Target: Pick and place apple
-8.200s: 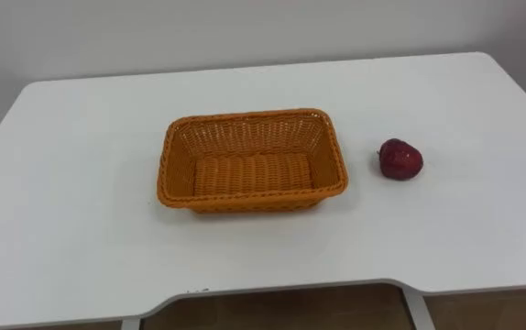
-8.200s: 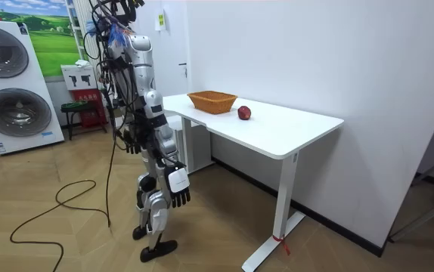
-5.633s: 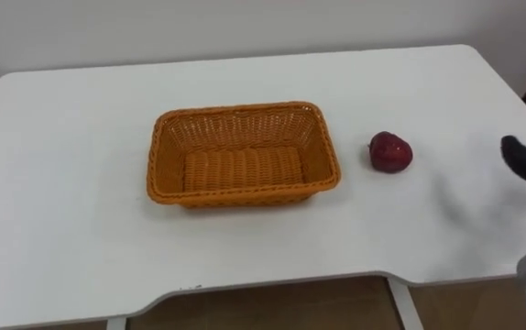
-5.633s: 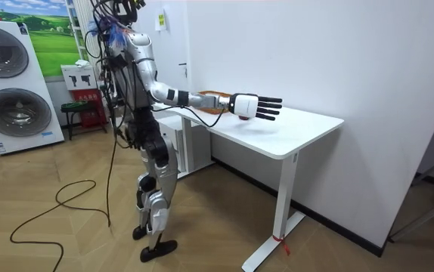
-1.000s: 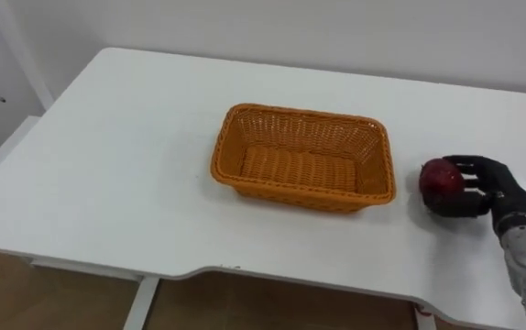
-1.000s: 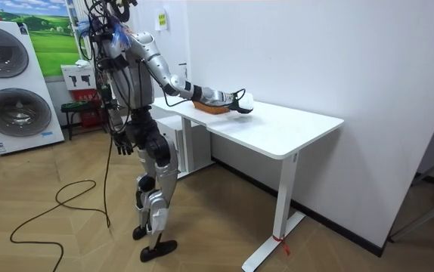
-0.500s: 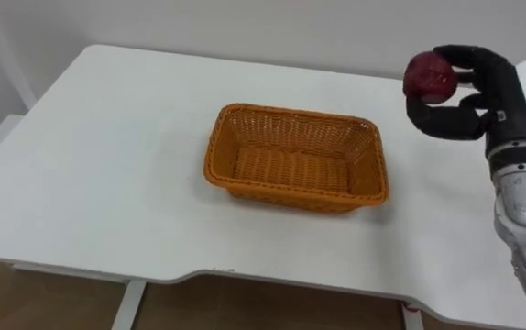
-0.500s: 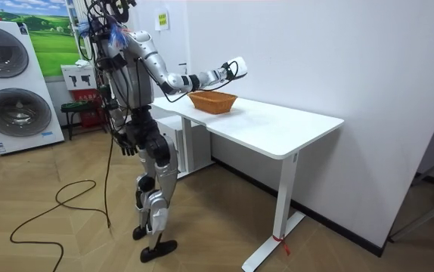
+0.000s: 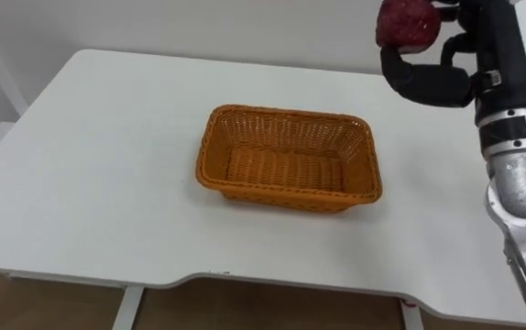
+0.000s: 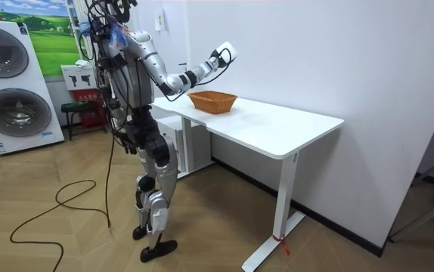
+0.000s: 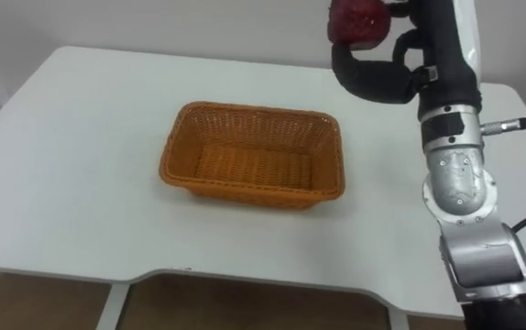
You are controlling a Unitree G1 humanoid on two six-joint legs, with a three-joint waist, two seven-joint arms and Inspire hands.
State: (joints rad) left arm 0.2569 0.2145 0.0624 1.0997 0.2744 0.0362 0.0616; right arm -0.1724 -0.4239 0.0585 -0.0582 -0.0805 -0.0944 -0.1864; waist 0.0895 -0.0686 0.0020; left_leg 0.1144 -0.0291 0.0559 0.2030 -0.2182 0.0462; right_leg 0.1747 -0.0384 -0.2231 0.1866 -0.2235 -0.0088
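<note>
A dark red apple (image 9: 407,23) is held high above the white table (image 9: 107,137), with my right hand (image 9: 469,55) shut on it, fingers and thumb curled round it. The apple hangs above the table behind the far right corner of an orange wicker basket (image 9: 281,112), which stands empty in the middle of the table. In the room view my right arm is raised with the hand (image 10: 223,53) well above the basket (image 10: 212,100). My left hand (image 10: 130,143) hangs by my hip. I stand at the table's long front side on the room view's left.
A white wall runs close behind the table. The table's front edge (image 9: 245,275) lies near me, with floor below. Two washing machines (image 10: 9,83) stand at the room view's left, away from the table (image 10: 277,128).
My right hand has lifted the apple off the table to the basket's right and carried it up and slightly left. The basket has not moved.
</note>
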